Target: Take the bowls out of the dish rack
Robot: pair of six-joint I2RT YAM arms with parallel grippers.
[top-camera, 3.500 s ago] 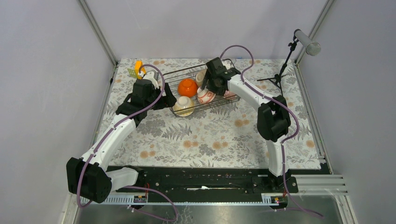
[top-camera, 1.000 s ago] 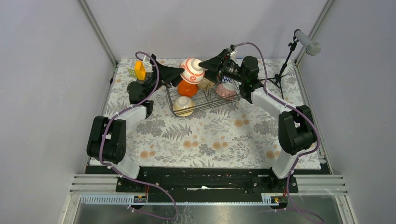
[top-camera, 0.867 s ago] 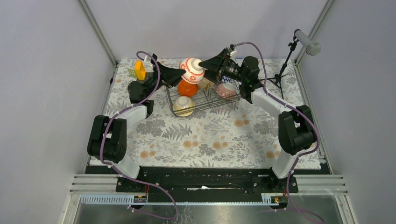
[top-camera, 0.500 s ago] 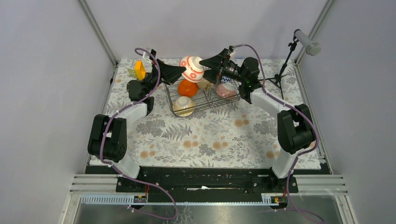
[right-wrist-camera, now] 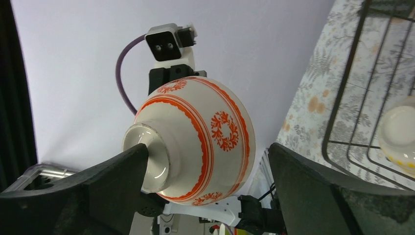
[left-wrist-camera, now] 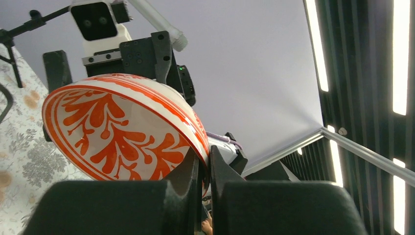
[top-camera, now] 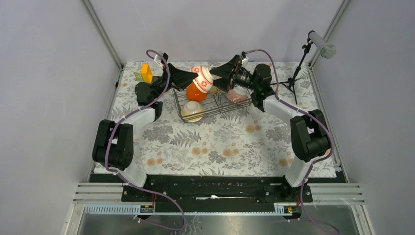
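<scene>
1. Left gripper (top-camera: pixel 188 77), seen from above, is clamped on the red-patterned bowl (top-camera: pixel 202 78), holding it raised above the dish rack (top-camera: pixel 222 106) at its far-left end; my right gripper (top-camera: pixel 221 73) faces it, jaws spread. An orange bowl (top-camera: pixel 195 93), beige bowl (top-camera: pixel 192 111) and pink bowl (top-camera: pixel 238 96) sit in the rack.
2. Left wrist: my fingers (left-wrist-camera: pixel 183 176) pinch the rim, one inside, one outside, so the bowl hangs tilted.
3. Right wrist: jaws stand wide either side of the bowl's foot, which I judge to be a handover.
</scene>
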